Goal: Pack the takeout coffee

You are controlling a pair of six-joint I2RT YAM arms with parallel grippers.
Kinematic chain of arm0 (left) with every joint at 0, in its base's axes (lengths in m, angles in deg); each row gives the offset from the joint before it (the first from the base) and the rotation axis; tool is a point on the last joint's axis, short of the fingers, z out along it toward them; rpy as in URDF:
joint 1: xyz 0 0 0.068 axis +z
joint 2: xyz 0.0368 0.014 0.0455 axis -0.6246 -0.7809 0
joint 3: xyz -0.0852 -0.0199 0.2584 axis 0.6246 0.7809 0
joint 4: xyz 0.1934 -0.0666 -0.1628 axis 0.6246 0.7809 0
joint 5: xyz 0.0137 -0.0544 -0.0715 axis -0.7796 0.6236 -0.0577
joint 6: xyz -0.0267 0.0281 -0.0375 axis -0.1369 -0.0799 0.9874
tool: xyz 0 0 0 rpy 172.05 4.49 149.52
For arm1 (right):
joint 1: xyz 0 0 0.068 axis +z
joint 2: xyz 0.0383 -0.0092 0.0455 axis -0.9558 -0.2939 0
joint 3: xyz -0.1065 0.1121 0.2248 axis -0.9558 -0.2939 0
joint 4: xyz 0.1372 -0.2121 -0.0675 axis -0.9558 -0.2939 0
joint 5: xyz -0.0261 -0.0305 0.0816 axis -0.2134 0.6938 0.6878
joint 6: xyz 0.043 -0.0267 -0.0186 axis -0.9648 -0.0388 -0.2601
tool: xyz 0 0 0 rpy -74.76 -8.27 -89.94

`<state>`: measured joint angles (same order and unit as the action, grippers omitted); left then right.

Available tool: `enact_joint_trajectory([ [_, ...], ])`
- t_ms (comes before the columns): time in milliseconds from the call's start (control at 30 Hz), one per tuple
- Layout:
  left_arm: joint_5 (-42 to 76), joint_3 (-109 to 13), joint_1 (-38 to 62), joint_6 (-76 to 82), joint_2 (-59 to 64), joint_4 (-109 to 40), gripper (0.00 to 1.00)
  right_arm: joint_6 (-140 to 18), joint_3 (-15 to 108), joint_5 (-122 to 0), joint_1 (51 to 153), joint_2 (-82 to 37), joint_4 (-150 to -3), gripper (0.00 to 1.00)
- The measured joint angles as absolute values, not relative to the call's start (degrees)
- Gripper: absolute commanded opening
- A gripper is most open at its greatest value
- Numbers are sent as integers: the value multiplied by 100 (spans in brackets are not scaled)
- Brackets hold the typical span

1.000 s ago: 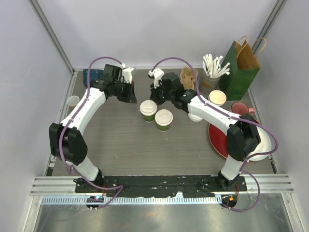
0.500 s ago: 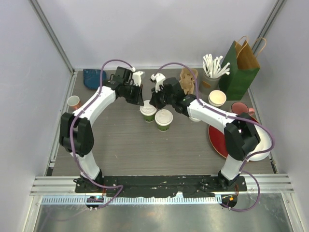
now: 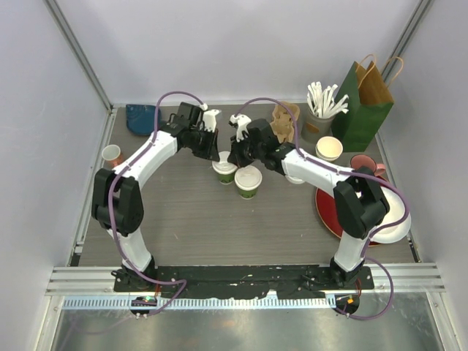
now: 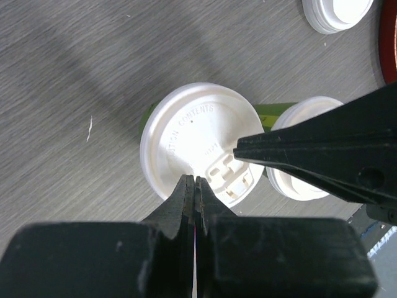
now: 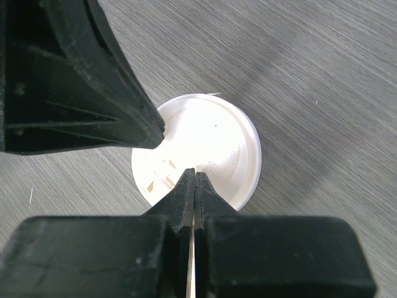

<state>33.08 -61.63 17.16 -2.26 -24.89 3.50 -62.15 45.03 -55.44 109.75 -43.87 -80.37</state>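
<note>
Two dark-green cups with white lids stand side by side mid-table: the far one (image 3: 224, 170) and the near one (image 3: 248, 180). My left gripper (image 3: 219, 156) is shut and empty, its tips over the far cup's lid (image 4: 197, 144). My right gripper (image 3: 235, 158) is also shut and empty, its tips over the same lid (image 5: 205, 146) from the other side. The two grippers' tips almost meet above that lid. The left wrist view shows the near cup's lid (image 4: 304, 180) behind the right gripper's fingers (image 4: 310, 155). I cannot tell whether either tip touches the lid.
A green paper bag (image 3: 363, 102) stands at the back right beside a cup of white sticks (image 3: 322, 110) and a brown cardboard carrier (image 3: 284, 121). A lidless cup (image 3: 329, 148), a pink mug (image 3: 363, 164), a red plate (image 3: 329, 208) and loose lids (image 3: 295, 175) lie right. A small cup (image 3: 110, 154) stands far left.
The left arm has moved a little right and down to the far cup. The right gripper has come down a little. Both shut grippers now meet over that cup's lid.
</note>
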Motion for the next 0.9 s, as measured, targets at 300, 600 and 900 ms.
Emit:
enact_joint_trajectory([
  [300, 3310, -6443, 1714, -224, -2131, 577, 0, -6032, 5295, -5562, 10975, -4387, -8446, 1],
  [600, 3271, -5975, 1714, -224, -2319, 490, 0, -6084, 4801, -5557, 10964, -4503, -8385, 1],
  [900, 3192, -6008, 1703, -274, -2341, 428, 0, -6108, 4932, -5531, 10955, -4553, -8529, 1],
])
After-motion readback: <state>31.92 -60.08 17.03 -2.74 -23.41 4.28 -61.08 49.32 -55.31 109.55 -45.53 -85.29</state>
